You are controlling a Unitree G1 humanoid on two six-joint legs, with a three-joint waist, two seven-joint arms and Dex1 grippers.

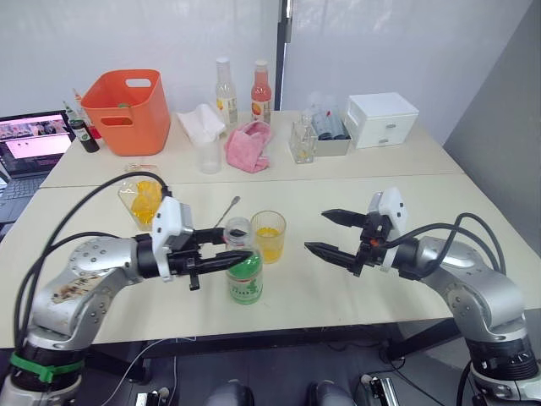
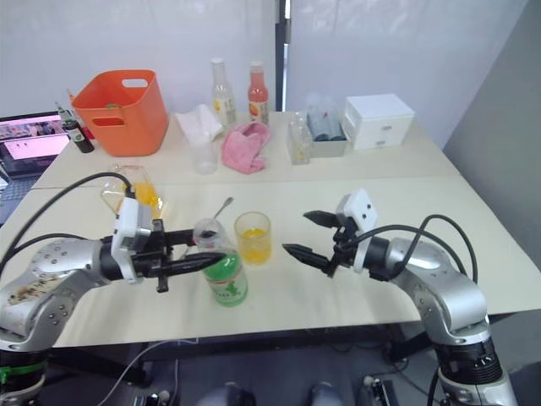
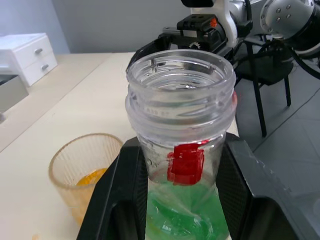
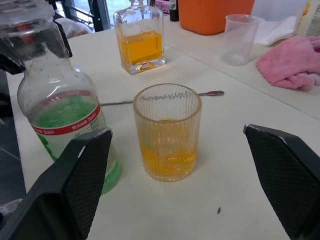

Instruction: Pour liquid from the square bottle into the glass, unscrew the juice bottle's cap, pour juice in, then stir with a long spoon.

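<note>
two black fingers of the left gripper close around the neck of the juice bottle, one on each side just under the threaded mouth, as the left wrist view shows. the bottle stands upright on the near table, its mouth uncapped and green liquid filling the lower body behind the green label. the right gripper hangs above the table off to the bottle's right, fingers spread wide and holding nothing, pointed toward the bottle and the glass.

the glass, a ribbed clear tumbler with a shallow layer of orange-yellow liquid, stands just beside the bottle on its far right, between the two grippers and nearer the left one. the long spoon lies flat on the table behind the bottle and glass, bowl end away from the robot. the square bottle stands further back to the left, behind the left arm, part full of orange-yellow liquid.

on the far table sit an orange plastic tub, a crumpled pink cloth, a clear plastic measuring cup, two tall slim drink bottles and a small white drawer box. a laptop lies open at the left edge.
</note>
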